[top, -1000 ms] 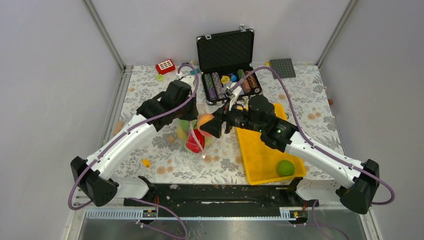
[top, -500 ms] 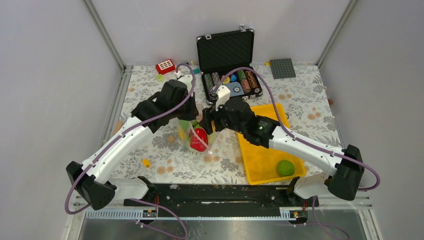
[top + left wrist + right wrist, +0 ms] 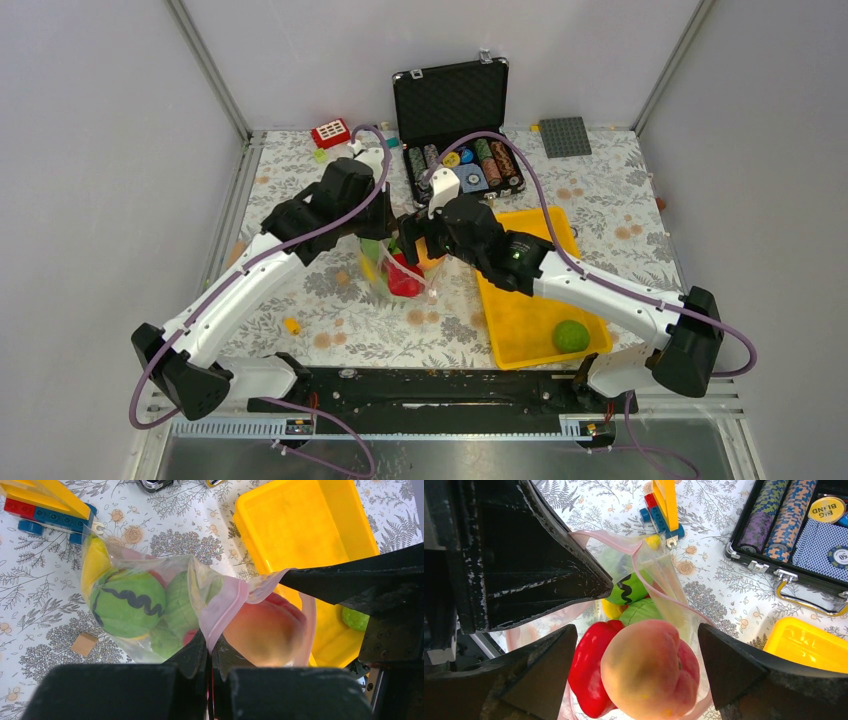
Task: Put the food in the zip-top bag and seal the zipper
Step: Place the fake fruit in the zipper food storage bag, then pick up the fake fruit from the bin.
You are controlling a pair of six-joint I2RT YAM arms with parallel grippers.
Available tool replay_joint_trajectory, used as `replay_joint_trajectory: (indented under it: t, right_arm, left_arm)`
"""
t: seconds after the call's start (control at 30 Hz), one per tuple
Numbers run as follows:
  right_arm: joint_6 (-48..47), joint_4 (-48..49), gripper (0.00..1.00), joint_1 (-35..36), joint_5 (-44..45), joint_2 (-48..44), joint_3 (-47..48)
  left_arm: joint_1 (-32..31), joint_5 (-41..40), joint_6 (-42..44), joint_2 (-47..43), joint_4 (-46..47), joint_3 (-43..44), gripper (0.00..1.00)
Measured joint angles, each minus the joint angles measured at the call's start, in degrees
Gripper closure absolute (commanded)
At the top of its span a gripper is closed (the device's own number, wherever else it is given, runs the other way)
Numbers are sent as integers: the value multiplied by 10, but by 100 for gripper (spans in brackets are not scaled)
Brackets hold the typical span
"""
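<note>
Dropping peach (image 3: 649, 672) into bag (image 3: 145, 565). Pinching zipper (image 3: 225, 607) tight in left claw (image 3: 210, 650), holding mouth up and open just ahead of fingertips. Spreading right claw (image 3: 636, 645) wide around peach, not touching it. Resting peach on pepper (image 3: 591, 665), inside mouth, just under right claw.

Judging best move:
- lifting right claw straight up
- steering fingers off thin plastic on both sides, avoiding snagging rim
- holding left pinch firm against sagging
- fetching green fruit (image 3: 571, 335) from tray (image 3: 520, 320), well behind right claw, before sealing

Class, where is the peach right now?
Right wrist view, centre: the peach sits in the mouth of the zip-top bag, beside the red pepper.
</note>
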Motion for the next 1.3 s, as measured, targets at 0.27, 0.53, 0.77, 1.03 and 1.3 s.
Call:
replay_joint_trajectory:
  t: [0.27, 0.53, 0.77, 1.03, 1.3]
  right_arm:
    - [0, 4, 0, 2, 0, 0, 0]
    - [0, 23, 0, 3, -22, -22, -19]
    - [-2, 30, 0, 3, -27, -118, -73]
    - [69, -100, 0, -8, 133, -231, -99]
    - [231, -393, 0, -176, 162, -236, -116]
  left_arm:
    - [0, -1, 0, 0, 0, 0, 98]
    - [0, -16, -9, 0, 0, 0, 98]
    - [0, -21, -10, 0, 4, 0, 99]
    - [0, -23, -9, 0, 5, 0, 99]
    - [0, -23, -8, -10, 12, -1, 98]
